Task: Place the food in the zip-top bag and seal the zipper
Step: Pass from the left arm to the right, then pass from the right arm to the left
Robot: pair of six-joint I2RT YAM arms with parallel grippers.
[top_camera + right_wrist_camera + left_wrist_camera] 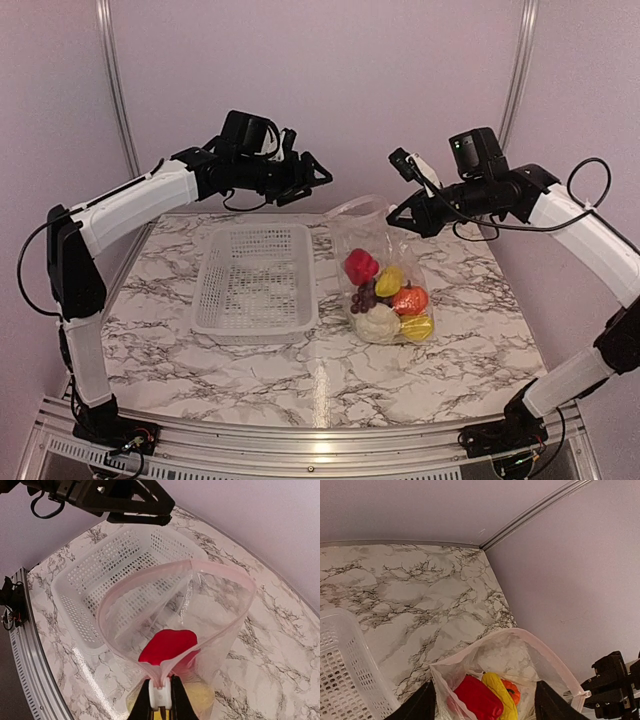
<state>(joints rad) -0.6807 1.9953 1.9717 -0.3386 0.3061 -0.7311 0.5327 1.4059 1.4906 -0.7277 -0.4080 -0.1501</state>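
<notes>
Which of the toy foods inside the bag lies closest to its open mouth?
The red bell pepper: all other pieces in the zip-top bag lie beyond it, toward the closed bottom.

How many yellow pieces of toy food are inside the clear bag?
2. One yellow corn piece lies between the red pepper and the orange fruit; the other is near the bag's closed bottom, right of the cauliflower. Others may be hidden.

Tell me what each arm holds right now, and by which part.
Right jaws pinch the clear floppy plastic zip-top bag by its mouth edge; left jaws stand open, holding nothing.
</notes>
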